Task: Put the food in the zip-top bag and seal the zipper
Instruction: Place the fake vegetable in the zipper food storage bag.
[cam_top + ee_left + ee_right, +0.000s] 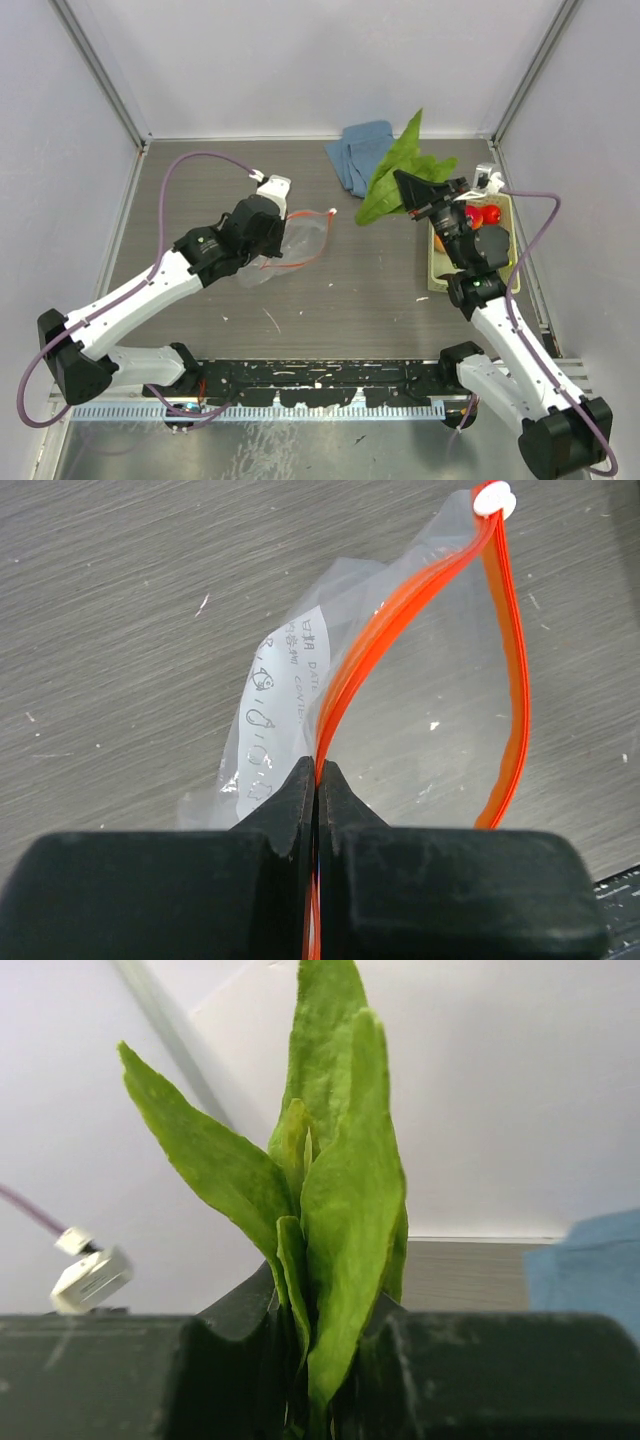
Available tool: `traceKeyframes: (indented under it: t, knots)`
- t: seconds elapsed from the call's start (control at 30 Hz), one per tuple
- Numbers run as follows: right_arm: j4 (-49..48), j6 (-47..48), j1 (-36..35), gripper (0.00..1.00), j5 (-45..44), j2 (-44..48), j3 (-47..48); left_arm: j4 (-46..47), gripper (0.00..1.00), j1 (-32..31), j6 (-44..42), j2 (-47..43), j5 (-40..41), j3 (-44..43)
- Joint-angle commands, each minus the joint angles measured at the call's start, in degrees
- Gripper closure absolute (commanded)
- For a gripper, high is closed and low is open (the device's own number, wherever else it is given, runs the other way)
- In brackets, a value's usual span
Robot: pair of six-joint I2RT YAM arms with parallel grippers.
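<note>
Left gripper clamps the orange-red zipper strip of the clear crinkly plastic bag. Right gripper, at right, grasps the green leafy vegetable by its base.

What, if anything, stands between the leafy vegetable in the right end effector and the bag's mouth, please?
Nothing visible: only bare table lies between the leafy vegetable and the zip-top bag; the blue cloth sits farther back.

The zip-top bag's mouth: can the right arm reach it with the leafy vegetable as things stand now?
Probably yes. The left gripper pinches one side of the zipper, so the zip-top bag gapes toward the right gripper holding the green leafy vegetable, and only table lies between them.
</note>
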State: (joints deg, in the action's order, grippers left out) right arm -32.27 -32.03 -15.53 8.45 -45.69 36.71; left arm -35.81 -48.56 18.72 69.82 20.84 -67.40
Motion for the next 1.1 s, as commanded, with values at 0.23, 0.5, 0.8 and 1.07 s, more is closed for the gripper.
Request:
traceKeyframes:
  t: [0.23,0.5,0.8,1.07]
  knots:
    - [-24.7,-3.4,-10.4,0.99,6.7,-8.0,0.4,-0.8,1.0,0.3,1.1,-1.5,-4.4,-5.5]
    - [-26.6,-4.4,-13.1,0.99,7.5,-10.7,3.5,-1.1,1.0,0.3,1.2,0.1,-4.9,-5.5]
    - [-27.9,-3.8,-15.8,0.99,6.6,-14.3,3.8,-0.2,1.0,0.3,1.6,0.1,-5.3,-5.4]
    - [-36.2,-1.3,-19.3,0.99,2.7,-20.8,-2.2,2.2,1.0,0.4,3.3,-0.6,-8.8,-4.6]
